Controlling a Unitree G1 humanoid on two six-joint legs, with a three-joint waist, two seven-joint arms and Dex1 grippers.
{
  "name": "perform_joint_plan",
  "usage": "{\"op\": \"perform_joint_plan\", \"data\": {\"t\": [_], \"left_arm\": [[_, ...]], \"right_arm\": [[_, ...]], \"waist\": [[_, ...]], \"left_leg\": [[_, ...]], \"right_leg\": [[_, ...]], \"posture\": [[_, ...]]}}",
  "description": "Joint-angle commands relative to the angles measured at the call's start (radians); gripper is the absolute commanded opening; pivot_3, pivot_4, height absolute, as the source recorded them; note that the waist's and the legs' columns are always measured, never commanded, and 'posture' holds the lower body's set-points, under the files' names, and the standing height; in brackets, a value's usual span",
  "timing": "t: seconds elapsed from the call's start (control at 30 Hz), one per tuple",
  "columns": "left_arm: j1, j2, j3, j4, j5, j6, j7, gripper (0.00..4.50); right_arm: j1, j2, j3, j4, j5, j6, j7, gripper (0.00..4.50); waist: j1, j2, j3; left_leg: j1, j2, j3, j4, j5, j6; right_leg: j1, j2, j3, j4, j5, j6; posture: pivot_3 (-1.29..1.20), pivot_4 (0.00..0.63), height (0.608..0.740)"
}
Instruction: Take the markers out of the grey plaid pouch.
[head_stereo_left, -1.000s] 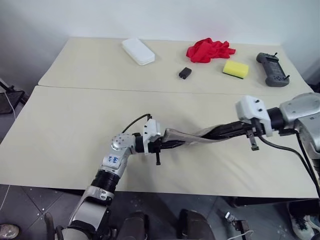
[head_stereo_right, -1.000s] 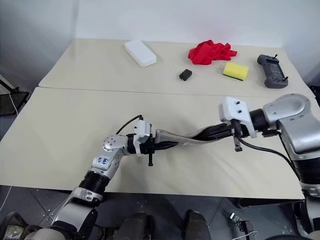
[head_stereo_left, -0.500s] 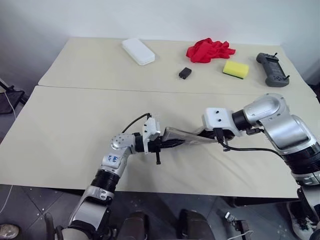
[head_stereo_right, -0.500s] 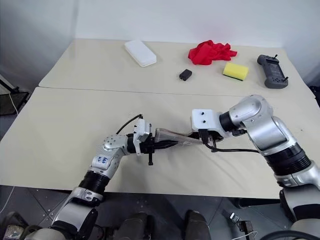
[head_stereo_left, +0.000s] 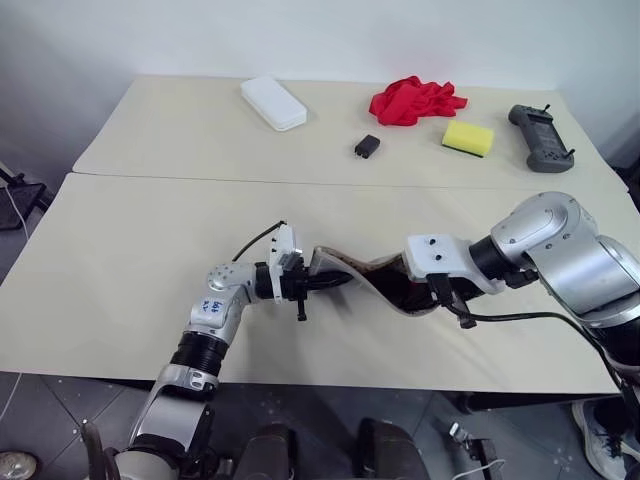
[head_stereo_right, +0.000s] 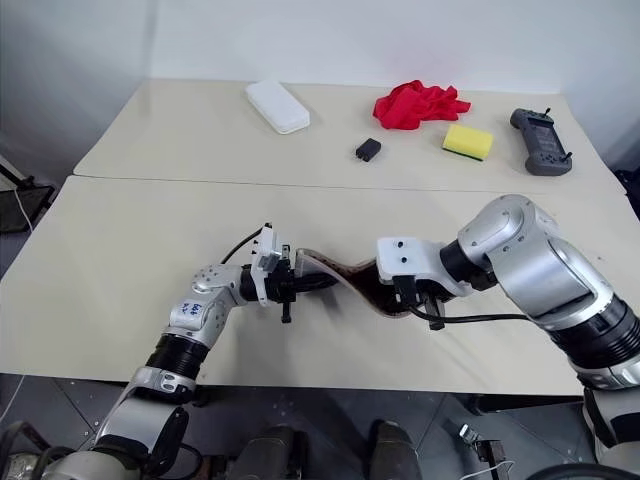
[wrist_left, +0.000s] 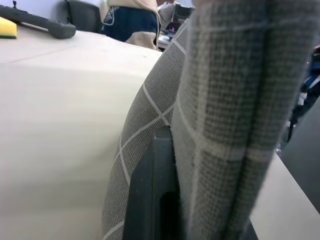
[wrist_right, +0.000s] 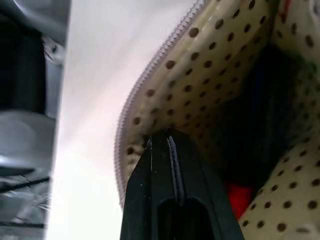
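Observation:
The grey plaid pouch (head_stereo_left: 352, 272) hangs in a slack S-bend just above the near table, between my two grippers. My left gripper (head_stereo_left: 318, 283) is shut on its left end, and the plaid fabric (wrist_left: 225, 100) wraps over a dark finger (wrist_left: 150, 200). My right gripper (head_stereo_left: 416, 296) is shut at the pouch's open right end. Its fingers (wrist_right: 170, 190) pinch the dotted beige lining just inside the zip. Deep in the pouch a small red tip (wrist_right: 239, 199) shows, likely a marker. Nothing else of the markers can be seen.
The far table carries a white box (head_stereo_left: 273, 103), a red cloth (head_stereo_left: 415, 100), a yellow sponge (head_stereo_left: 468, 137), a small black block (head_stereo_left: 367, 146) and a grey controller (head_stereo_left: 540, 138). A seam (head_stereo_left: 200, 178) divides the two tables. A person (wrist_left: 132, 20) stands beyond the table.
My right arm swung left and down toward the left gripper, still holding the pouch's end. The pouch went from stretched flat to a sagging S-bend. The left gripper barely moved.

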Motion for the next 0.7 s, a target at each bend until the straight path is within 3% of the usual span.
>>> {"op": "perform_joint_plan", "data": {"t": [0.03, 0.3, 0.33, 0.4, 0.7], "left_arm": [[0.017, -0.007, -0.001, -0.007, 0.015, -0.034, 0.012, 0.0], [0.038, -0.016, -0.01, 0.011, 0.04, -0.078, 0.025, 0.0], [0.039, -0.014, -0.01, 0.013, 0.041, -0.079, 0.024, 0.0], [0.038, -0.014, -0.009, 0.019, 0.043, -0.083, 0.024, 0.0], [0.035, -0.024, -0.007, 0.027, 0.039, -0.076, 0.029, 0.0]], "right_arm": [[-0.032, 0.027, 0.019, 0.064, -0.048, -0.025, -0.061, 0.01], [-0.063, 0.17, 0.015, 0.127, -0.111, -0.086, -0.226, 0.01], [-0.063, 0.165, 0.029, 0.121, -0.118, -0.11, -0.212, 0.17], [-0.058, 0.169, 0.045, 0.12, -0.145, -0.142, -0.228, 0.52], [-0.039, 0.207, 0.087, 0.158, -0.253, -0.273, -0.304, 3.31]], "waist": [[-0.001, 0.0, 0.0], [-0.002, 0.0, 0.0], [-0.001, 0.0, 0.0], [-0.001, 0.0, 0.0], [-0.003, 0.0, 0.0]], "left_leg": [[0.0, 0.0, 0.0, 0.0, 0.0, 0.0], [0.001, 0.0, 0.004, 0.0, 0.0, 0.0], [0.001, 0.0, 0.004, 0.0, 0.0, 0.0], [0.001, -0.001, 0.004, 0.0, 0.0, 0.0], [0.001, 0.0, 0.004, 0.0, 0.0, 0.0]], "right_leg": [[0.0, 0.0, 0.0, 0.0, 0.0, 0.0], [0.0, 0.0, 0.0, 0.001, 0.0, 0.0], [0.0, 0.0, 0.0, 0.001, 0.0, 0.0], [0.0, 0.0, 0.0, 0.001, 0.0, 0.0], [0.0, 0.0, 0.0, 0.002, 0.0, 0.0]], "posture": [[0.0, 0.15, 0.74], [0.0, 0.15, 0.74], [0.0, 0.15, 0.74], [0.0, 0.15, 0.74], [0.0, 0.15, 0.74]]}}
